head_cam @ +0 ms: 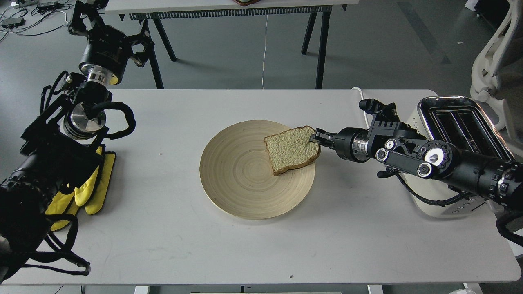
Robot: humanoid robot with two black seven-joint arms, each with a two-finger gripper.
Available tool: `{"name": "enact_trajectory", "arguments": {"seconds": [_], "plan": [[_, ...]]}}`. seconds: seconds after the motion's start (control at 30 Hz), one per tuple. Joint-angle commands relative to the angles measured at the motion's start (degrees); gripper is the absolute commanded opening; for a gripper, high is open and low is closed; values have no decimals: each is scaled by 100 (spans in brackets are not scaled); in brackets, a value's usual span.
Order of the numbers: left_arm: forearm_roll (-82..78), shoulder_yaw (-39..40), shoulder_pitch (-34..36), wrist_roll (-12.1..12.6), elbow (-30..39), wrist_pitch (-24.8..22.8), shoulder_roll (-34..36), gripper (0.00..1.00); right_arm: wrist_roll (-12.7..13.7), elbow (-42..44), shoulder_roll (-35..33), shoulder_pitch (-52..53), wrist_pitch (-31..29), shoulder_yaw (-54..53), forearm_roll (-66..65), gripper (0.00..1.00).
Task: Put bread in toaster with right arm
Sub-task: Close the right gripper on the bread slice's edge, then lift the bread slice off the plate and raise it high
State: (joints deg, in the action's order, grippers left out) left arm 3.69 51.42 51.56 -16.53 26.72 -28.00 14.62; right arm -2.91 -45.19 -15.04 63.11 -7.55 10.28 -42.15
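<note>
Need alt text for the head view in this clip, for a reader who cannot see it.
The right gripper pinches the edge of a bread slice over a round wooden plate mid-table. A cream toaster stands at the table's right end behind that arm. The left arm is raised at the left, above yellow gloves.

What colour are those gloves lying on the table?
Bright yellow gloves, beside the left arm, seen in the head view.
</note>
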Motion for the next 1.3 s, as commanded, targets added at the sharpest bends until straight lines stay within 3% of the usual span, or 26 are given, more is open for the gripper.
{"name": "enact_trajectory", "arguments": {"seconds": [0.0, 0.3, 0.6, 0.77, 0.83, 1.27], "plan": [[0, 0, 3, 0, 0, 0, -3, 100, 9, -8, -25, 17, 8, 0, 5, 0], [0, 0, 3, 0, 0, 0, 5, 100, 27, -297, -305, 297, -18, -369, 49, 0], [0, 0, 3, 0, 0, 0, 5, 100, 141, -1667, -1868, 1422, -80, -396, 49, 0], [0, 0, 3, 0, 0, 0, -3, 100, 685, -2204, -2800, 2019, -89, -220, -12, 0], [-9, 0, 3, 0, 0, 0, -3, 100, 791, -2441, -3239, 2257, -89, -106, -65, 0], [0, 0, 3, -8, 8, 0, -3, 100, 985, -3926, -5481, 3805, -669, 536, -988, 0]]}}
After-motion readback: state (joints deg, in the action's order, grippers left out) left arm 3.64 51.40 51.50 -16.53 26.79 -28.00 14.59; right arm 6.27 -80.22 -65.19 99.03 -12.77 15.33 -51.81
